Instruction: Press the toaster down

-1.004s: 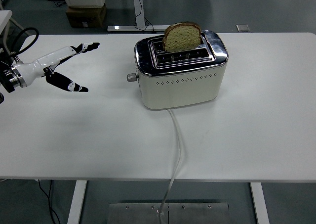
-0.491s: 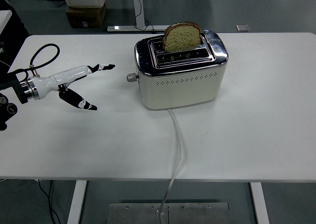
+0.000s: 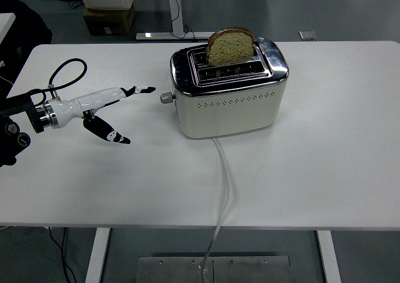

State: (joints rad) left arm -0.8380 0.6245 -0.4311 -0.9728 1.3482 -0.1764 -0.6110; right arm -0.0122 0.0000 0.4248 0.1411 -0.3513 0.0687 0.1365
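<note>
A cream and chrome toaster (image 3: 228,99) stands at the middle of the white table (image 3: 325,164). A slice of brown bread (image 3: 230,46) sticks up out of its rear slot. Its lever knob (image 3: 165,97) juts from the left end, in the raised position. My left hand (image 3: 119,111) comes in from the left, fingers spread and holding nothing. Its upper fingertips (image 3: 149,90) are a short way left of the knob, not touching it. The right arm is out of view.
The toaster's white cord (image 3: 224,189) runs from its front down over the table's near edge. A black cable loop (image 3: 65,70) rises from my left wrist. A cardboard box (image 3: 109,17) stands on the floor behind the table.
My left hand has moved right and a little nearer across the table, closing most of the gap to the toaster's lever knob. The toaster and the bread have not moved.
</note>
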